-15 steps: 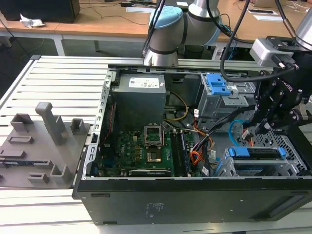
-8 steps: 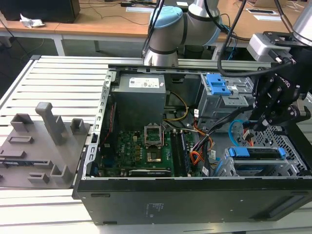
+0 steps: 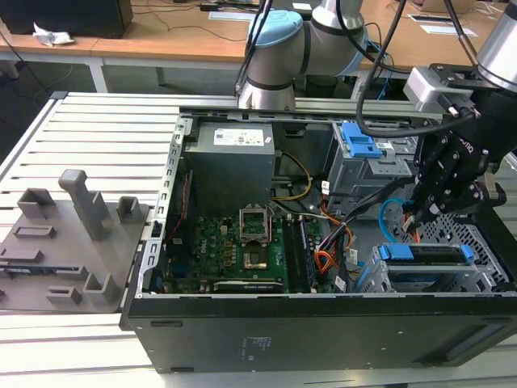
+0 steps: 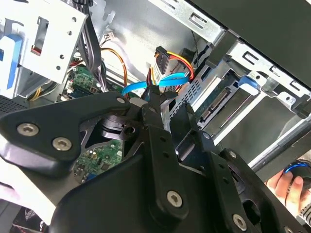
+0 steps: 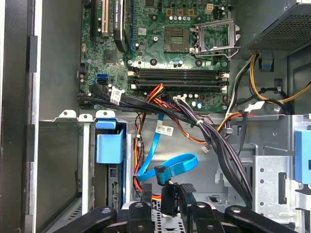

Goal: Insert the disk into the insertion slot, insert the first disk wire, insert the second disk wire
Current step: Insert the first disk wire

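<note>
The disk [image 3: 426,255] in its blue carrier sits inside the insertion slot [image 3: 487,242], the perforated grey cage at the exterior view's right; the disk's connector end [image 4: 224,103] faces the case interior. My gripper [image 3: 425,212] hangs just above the back of the disk, fingers a little apart and a black plug seen between them [image 4: 168,106]. The first disk wire, red and orange strands with a black plug [image 4: 163,59], lies just beyond the fingertips. The second disk wire [image 5: 167,166], a light-blue flat loop [image 3: 391,215], crosses in front of them.
The larger grey cage with the blue latch [image 3: 359,141] stands behind the gripper. The motherboard [image 3: 234,242], the power supply [image 3: 230,162] and a thick black cable bundle [image 5: 214,136] lie inside the case. A person's hand [image 4: 286,183] rests outside the case. Grey fixtures [image 3: 73,234] stand at the exterior view's left.
</note>
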`<state>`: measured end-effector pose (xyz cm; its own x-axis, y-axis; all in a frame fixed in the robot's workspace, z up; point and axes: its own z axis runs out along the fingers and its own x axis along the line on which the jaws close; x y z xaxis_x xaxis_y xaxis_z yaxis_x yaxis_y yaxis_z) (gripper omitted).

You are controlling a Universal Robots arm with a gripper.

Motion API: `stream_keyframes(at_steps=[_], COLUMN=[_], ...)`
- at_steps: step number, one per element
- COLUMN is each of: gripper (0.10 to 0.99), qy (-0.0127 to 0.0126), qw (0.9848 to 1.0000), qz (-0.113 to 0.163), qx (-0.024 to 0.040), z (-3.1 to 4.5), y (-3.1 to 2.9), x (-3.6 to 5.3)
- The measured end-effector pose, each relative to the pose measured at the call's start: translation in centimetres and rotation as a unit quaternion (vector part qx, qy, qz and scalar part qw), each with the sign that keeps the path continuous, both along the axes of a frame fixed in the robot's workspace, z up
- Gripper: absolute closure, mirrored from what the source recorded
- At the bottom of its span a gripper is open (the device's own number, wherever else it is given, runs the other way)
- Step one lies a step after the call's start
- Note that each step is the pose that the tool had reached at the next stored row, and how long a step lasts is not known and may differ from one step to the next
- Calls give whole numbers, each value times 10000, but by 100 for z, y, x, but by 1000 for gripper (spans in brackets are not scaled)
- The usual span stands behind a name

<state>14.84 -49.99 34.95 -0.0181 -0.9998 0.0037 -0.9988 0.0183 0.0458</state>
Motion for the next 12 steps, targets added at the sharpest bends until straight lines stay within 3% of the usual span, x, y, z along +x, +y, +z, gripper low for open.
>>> stream_keyframes(at_steps=[6, 9, 12], gripper=[741, 906, 906], qy=[0, 0, 0], qw=[10000, 10000, 10000], qz=[0, 0, 0], qx=[1, 1, 1], z=[-6, -8, -9], y=[0, 0, 0], x=[0, 0, 0])
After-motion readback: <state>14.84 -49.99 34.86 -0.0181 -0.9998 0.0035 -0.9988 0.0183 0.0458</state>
